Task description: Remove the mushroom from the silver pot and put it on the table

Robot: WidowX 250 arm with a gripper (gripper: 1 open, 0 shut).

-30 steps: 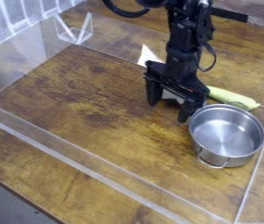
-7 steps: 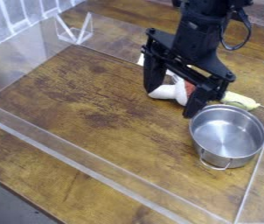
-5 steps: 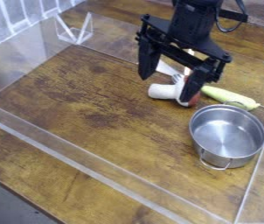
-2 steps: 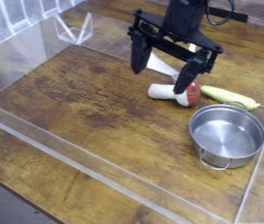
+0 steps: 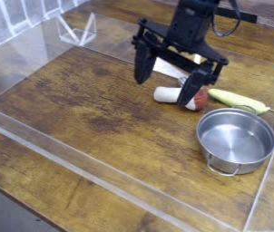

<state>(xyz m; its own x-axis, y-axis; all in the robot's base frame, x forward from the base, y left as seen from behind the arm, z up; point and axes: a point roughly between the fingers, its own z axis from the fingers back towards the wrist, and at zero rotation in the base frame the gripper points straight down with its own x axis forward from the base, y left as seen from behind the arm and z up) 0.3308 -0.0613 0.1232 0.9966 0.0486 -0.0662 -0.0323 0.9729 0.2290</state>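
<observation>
My black gripper [image 5: 168, 76] hangs fully open and empty above the small white-stemmed, red-capped toy mushroom [image 5: 179, 96], which lies on the brown wood-grain table [image 5: 91, 109] beside the empty shiny silver pot [image 5: 235, 140]. I would retreat straight upward, avoiding a nudge.

- Brown wood-grain table [image 5: 91, 109], matt, worn into dark rough-looking patches.
- Clear glossy acrylic walls [image 5: 31, 45], catching pale reflections.
- Shiny polished metal on the silver pot [image 5: 235, 139], smooth inside.
- Smooth plastic-looking mushroom [image 5: 180, 96], white stem, reddish-brown cap.
- Matt black gripper [image 5: 168, 77], hard-looking fingers.
- Smooth yellow-green corn-like toy [image 5: 239, 99], likely plastic.
</observation>
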